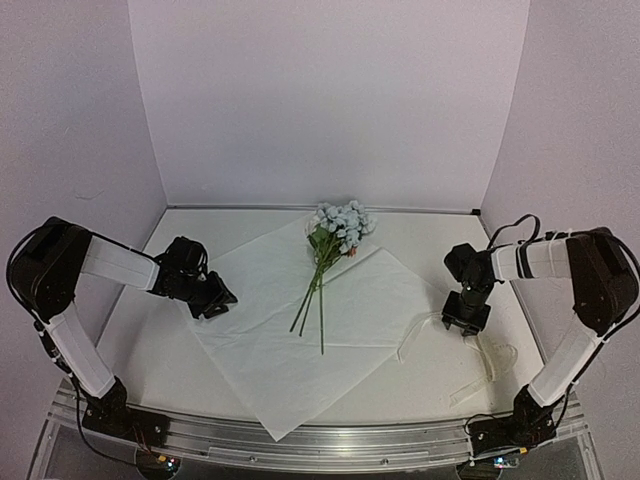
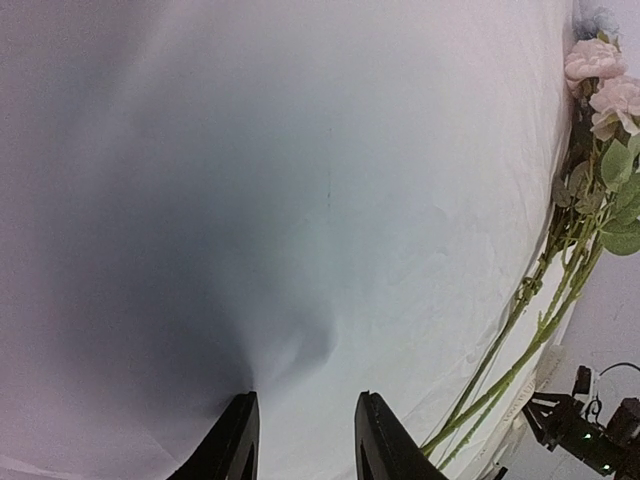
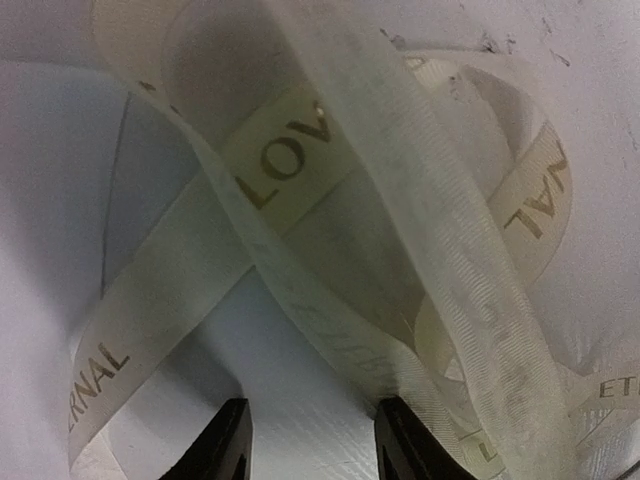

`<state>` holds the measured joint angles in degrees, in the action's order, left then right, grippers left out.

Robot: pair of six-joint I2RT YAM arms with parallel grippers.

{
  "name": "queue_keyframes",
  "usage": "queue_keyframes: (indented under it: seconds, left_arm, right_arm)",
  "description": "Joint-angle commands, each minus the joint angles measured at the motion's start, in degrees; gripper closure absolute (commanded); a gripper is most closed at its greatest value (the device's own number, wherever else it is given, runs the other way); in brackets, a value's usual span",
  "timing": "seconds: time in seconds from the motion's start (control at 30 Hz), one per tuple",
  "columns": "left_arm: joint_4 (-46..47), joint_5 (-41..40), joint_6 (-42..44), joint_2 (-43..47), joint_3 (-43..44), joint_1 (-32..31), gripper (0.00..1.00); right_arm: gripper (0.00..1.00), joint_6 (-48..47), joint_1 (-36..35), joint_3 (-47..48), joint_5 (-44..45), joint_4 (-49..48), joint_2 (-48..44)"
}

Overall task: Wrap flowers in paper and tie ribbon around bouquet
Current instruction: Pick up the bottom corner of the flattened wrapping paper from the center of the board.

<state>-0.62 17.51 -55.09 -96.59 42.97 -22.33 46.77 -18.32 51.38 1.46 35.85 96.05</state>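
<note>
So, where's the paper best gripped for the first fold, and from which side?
Probably its left corner, approached from the left: the paper lies flat as a diamond, that corner sits by the left gripper, and the flowers lie along the middle, clear of it.

A white table (image 1: 140, 345) is seen carrying it all. The paper (image 1: 265, 345) is spread flat on it, one corner lying right beneath the left gripper (image 2: 305, 415). The ribbon (image 3: 290, 165) is laid in loose, crossing loops on the tabletop, directly under and ahead of the right gripper (image 3: 310, 425).
</note>
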Motion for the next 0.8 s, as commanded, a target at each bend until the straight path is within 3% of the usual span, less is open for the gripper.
queue_keyframes:
  seconds: [0.0,0.2,0.3,0.5,0.77]
  left_arm:
    - [-0.62,-0.63,-0.54,1.74,-2.38,1.05,0.66]
    - [0.37,2.44,0.03,2.72,-2.88,1.06,0.65]
    - [0.17,3.27,1.24,4.47,-2.36,1.06,0.6]
    - [-5.15,3.0,3.79,9.96,0.56,1.03,0.51]
    - [-17.44,-2.29,10.95,13.68,8.56,2.24,0.42]
  right_arm:
    - [0.61,0.94,3.98,-2.33,6.96,7.17,-3.07]
    - [0.58,-1.89,4.91,-0.36,7.11,12.08,-9.95]
    - [0.46,-4.48,0.16,1.75,5.98,13.39,-13.12]
    - [0.29,-15.2,-17.72,5.43,4.65,10.22,-16.05]
    - [0.26,-29.43,-43.17,15.34,-3.27,3.64,-4.67]
